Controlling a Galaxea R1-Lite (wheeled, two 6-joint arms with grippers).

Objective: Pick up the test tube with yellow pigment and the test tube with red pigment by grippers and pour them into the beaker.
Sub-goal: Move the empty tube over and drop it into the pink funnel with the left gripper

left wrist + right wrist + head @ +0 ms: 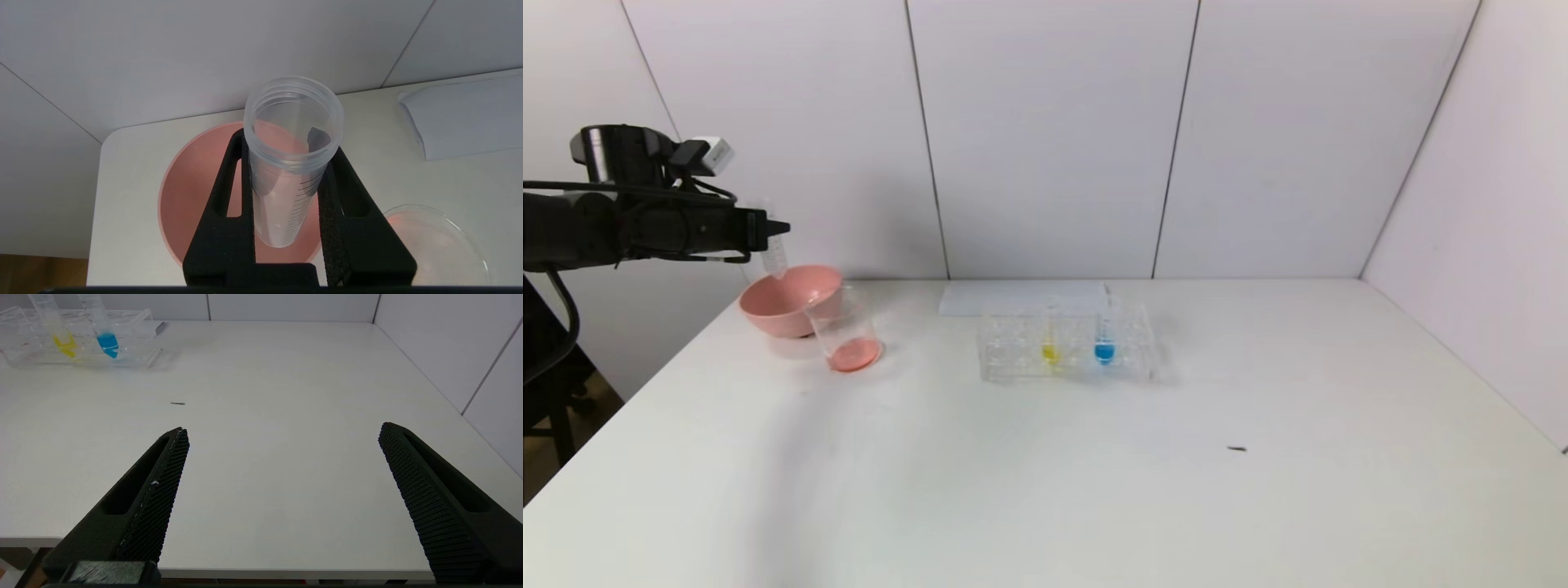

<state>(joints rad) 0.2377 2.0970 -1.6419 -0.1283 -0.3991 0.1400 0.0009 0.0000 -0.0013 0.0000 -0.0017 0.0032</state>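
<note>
Presently we find the left gripper (772,229) raised at the far left corner of the table (1045,490), its fingers (229,179) clamped on a clear, emptied test tube (290,163) that hangs upright above the pink bowl (788,298). From the left wrist we look down the tube's open mouth; no liquid shows inside it, and we take it for the test tube with red pigment. The bowl sits close to the table's left edge and rear wall, leaving little margin on either side.

The beaker (845,331) stands touching or just in front of the bowl, toward the table's middle, with a shallow layer of red-orange liquid at its bottom.

The clear tube rack (1066,347) lies near the centre rear, well apart from the beaker. In it stand the test tube with yellow pigment (1050,339) and, just beside it, a blue-liquid tube (1104,336), both upright. A folded white sheet (1021,296) lies behind the rack against the wall.

The right gripper (282,473) does not show in the head view; its own camera shows it at the near edge of the table, fingers spread wide with nothing between them. The broad white surface between it and the rack holds only a small dark speck (1236,448).
</note>
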